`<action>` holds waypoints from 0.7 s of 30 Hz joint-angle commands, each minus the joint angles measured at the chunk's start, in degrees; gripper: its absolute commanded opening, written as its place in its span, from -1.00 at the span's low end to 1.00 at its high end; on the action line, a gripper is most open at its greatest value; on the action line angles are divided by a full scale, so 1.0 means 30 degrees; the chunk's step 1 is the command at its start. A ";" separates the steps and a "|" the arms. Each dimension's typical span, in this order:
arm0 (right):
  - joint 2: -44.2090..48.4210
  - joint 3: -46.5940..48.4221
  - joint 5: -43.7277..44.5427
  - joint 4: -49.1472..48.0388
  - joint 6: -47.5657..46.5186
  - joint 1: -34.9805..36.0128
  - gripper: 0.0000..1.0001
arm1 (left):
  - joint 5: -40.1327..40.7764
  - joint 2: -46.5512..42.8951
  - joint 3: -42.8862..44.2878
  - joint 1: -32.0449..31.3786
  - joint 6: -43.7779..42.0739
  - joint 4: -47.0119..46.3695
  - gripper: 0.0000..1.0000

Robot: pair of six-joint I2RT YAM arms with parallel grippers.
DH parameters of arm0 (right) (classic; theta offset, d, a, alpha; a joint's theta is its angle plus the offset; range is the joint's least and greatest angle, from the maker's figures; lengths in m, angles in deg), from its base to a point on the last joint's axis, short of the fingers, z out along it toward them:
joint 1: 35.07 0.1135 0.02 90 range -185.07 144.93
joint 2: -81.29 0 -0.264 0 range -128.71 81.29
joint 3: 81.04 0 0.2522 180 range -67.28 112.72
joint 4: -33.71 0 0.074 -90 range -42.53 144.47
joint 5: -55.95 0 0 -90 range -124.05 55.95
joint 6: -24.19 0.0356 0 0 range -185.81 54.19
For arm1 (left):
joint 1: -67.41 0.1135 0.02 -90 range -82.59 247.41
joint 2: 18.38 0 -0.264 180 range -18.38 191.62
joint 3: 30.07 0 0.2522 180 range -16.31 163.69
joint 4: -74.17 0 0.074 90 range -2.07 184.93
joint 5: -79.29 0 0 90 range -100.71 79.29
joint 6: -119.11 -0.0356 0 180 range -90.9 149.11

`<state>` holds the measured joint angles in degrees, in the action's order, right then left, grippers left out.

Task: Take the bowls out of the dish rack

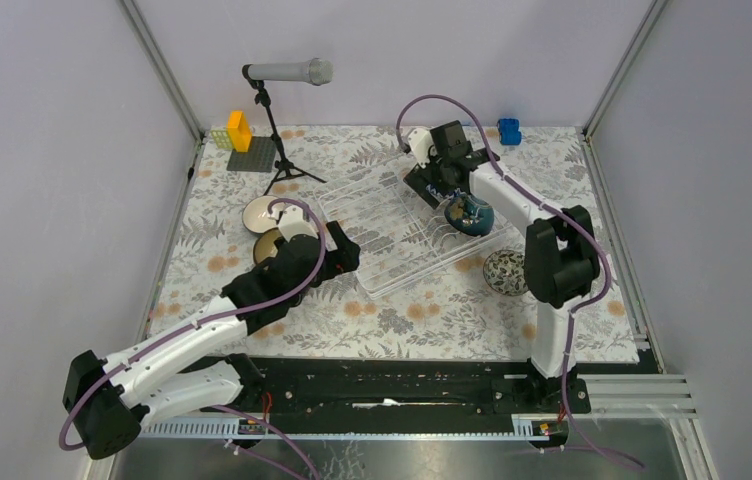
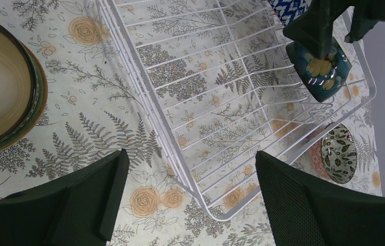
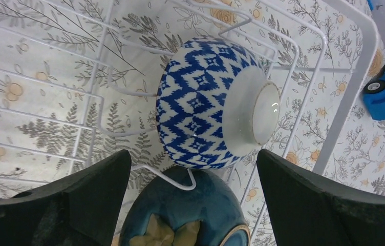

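**A:** How far along was the unloading?

**B:** Past halfway, by my reckoning. Off the rack's left edge, on the table [image 1: 372, 320], sat a white-lined bowl [image 1: 257, 213]. A dark bowl [image 1: 268, 245] sat just nearer, partly hidden by the left arm. I could not tell whether a third was tucked behind it.

**A:** And the left gripper?

**B:** The left gripper [image 2: 190, 171] hovered over the rack's near left corner with its jaws wide and nothing between them. The rack [image 1: 382, 215] itself was bare across its left and middle.

**A:** So what was left?

**B:** Two bowls at the rack's right end. The zigzag bowl [image 3: 200, 102] lay on its side among the wires, and the teal bowl [image 3: 185, 215] was just beside it. The right gripper [image 3: 193, 171] hung above the pair, jaws wide, gripping neither. A patterned bowl [image 1: 505, 271] sat on the table just off the rack's near right corner, so I counted it as done.

**A:** And the table and the room?

**B:** A cloth with grey ferns and orange roses covered the table. At the far left corner stood a grey baseplate [image 1: 255, 157] with a yellow block [image 1: 240, 130] and a mic [image 1: 290, 72] on a stand. A blue toy car [image 1: 509, 131] sat at the far edge, toward the right. Plain pale walls [image 1: 402, 50] closed it in.
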<state>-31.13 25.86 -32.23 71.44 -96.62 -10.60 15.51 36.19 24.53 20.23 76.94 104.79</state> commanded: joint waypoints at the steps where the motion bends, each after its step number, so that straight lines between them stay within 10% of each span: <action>1: -0.0788 0.1413 0.1676 0.0749 -0.1473 0.0256 0.99 | 0.0550 -0.0287 0.0624 0.0082 -0.0241 -0.0249 0.97; 21: -0.3150 0.3417 0.1832 0.1100 -0.3095 0.0567 0.66 | 0.1035 0.0358 0.0670 0.0097 -0.0315 -0.0230 0.97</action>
<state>-39.04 31.35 -24.40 73.10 -104.62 -10.08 16.82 36.25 24.56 20.23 76.92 105.45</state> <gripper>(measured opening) 0.888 0.987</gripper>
